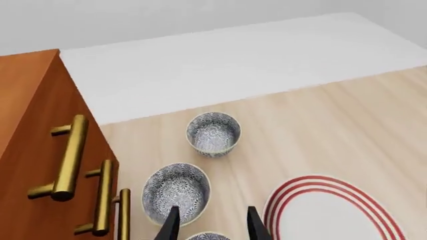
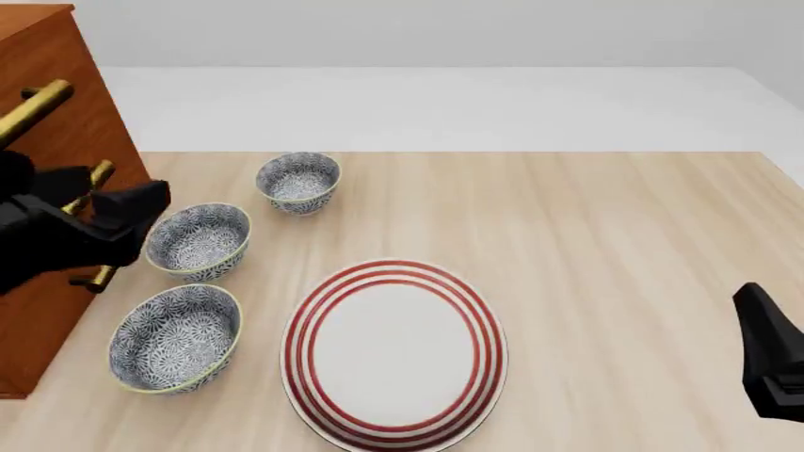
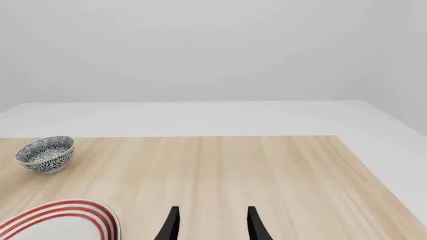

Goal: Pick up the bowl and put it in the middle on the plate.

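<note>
Three alike blue-and-white patterned bowls stand in a row at the table's left: a far bowl [image 2: 297, 181] [image 1: 213, 132] [image 3: 45, 153], a middle bowl [image 2: 199, 240] [image 1: 177, 190] and a near bowl [image 2: 175, 336], whose rim [image 1: 207, 236] just shows between my left fingers. To their right lies the white, red-ringed plate [image 2: 393, 353] [image 1: 333, 212] [image 3: 60, 222], with nothing on it. My left gripper [image 2: 141, 202] [image 1: 213, 210] hovers open above the middle and near bowls, holding nothing. Far off at the right edge, my right gripper [image 2: 754, 306] [image 3: 212, 212] is open and holds nothing.
A tall orange-brown wooden cabinet [image 2: 51, 113] [image 1: 27, 125] with brass handles [image 1: 70, 157] stands hard against the bowls on the left, close to my left arm. The pale wood table [image 2: 628, 245] ends at a white floor strip behind.
</note>
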`<act>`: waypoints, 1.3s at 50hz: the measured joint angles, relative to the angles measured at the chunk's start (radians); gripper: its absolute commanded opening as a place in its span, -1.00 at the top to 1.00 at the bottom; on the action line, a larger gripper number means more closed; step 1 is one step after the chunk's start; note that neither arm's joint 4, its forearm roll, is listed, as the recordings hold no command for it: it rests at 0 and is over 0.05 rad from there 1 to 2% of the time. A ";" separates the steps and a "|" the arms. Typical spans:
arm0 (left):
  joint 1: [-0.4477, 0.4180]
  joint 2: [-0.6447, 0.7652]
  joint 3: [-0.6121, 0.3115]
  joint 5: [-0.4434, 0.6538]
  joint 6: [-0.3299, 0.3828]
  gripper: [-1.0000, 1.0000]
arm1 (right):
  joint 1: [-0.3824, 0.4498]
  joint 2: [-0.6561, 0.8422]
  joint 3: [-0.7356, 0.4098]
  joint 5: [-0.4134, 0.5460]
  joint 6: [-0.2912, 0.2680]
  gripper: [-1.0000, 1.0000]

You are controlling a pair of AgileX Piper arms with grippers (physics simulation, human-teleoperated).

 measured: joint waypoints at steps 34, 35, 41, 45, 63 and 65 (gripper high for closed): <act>-0.023 0.543 -0.217 0.072 0.261 -1.00 | 0.000 -0.001 -0.001 0.000 -0.002 -1.00; -0.021 0.554 -0.226 0.077 0.266 -1.00 | 0.000 -0.001 -0.001 0.000 -0.002 -1.00; -0.019 0.632 -0.278 0.104 0.301 -1.00 | 0.000 0.001 0.000 -0.002 -0.002 -1.00; -0.013 0.679 -0.311 0.123 0.327 -1.00 | 0.000 0.000 0.000 -0.002 -0.002 -1.00; 0.011 0.827 -0.425 0.206 0.371 -1.00 | 0.000 -0.002 0.000 0.000 -0.002 -1.00; 0.012 0.841 -0.434 0.213 0.375 -1.00 | 0.000 -0.003 0.000 0.000 -0.002 -1.00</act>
